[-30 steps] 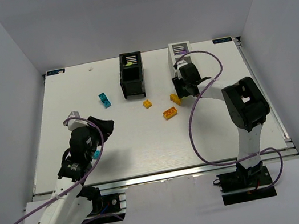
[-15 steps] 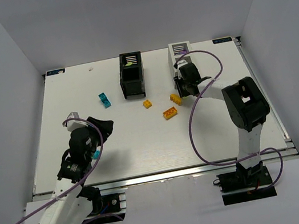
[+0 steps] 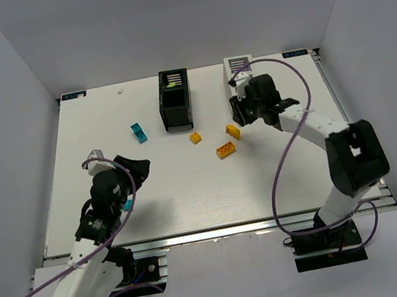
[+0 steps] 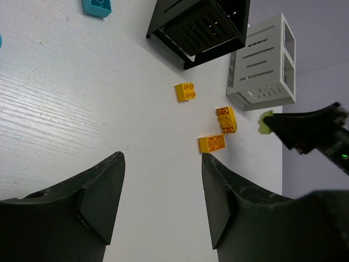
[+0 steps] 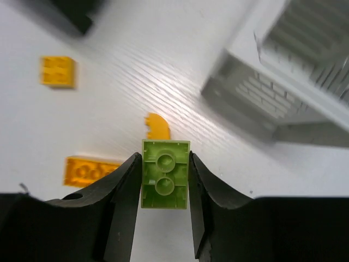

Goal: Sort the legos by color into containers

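— White counter (image 3: 190, 188) from overhead, arms how?
— Right arm (image 3: 309, 120) stretched far forward, right pincer (image 3: 241, 108) just beside the white container (image 3: 238, 63), past the orange legos (image 3: 226, 150); grip unclear from there. Left arm (image 3: 104, 200) bent at the near left, left pincer (image 3: 134, 167) well apart from the black container (image 3: 175, 99).
— Through the left wrist?
— Spread wide, gripping nothing, aimed at both containers. Far off, lime lego (image 4: 265, 121) at the tip of the other pincer, near the white container's corner.
— Right wrist?
— Clamped on that lime lego by its sides, hollow underside toward the lens, over the counter; three orange legos underneath, white container upper right.
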Robot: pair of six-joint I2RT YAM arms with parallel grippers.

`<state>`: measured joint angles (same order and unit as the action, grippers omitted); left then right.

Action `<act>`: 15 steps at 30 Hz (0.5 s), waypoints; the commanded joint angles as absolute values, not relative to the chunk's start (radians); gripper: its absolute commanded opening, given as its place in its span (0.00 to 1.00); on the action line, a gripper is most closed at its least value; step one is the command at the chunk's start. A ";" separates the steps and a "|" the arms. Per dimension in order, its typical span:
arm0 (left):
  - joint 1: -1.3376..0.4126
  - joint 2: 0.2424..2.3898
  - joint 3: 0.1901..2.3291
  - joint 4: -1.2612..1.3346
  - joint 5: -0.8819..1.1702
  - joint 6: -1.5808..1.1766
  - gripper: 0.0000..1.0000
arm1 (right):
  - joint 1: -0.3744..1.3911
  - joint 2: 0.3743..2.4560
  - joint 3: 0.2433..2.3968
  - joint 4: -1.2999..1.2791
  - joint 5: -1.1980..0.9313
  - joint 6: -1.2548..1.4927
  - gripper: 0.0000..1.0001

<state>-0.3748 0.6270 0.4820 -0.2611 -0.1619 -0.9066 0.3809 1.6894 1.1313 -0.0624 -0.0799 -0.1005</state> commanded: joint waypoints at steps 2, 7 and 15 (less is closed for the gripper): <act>-0.374 0.632 0.500 -0.252 -0.169 -0.907 0.68 | 0.385 1.540 1.135 -0.083 -0.323 -0.287 0.00; -0.374 0.669 0.531 -0.242 -0.164 -0.885 0.68 | 0.388 1.558 1.244 -0.034 -0.489 -0.391 0.00; -0.374 0.684 0.546 -0.238 -0.156 -0.880 0.68 | 0.408 1.952 1.734 -0.011 -0.546 -0.309 0.00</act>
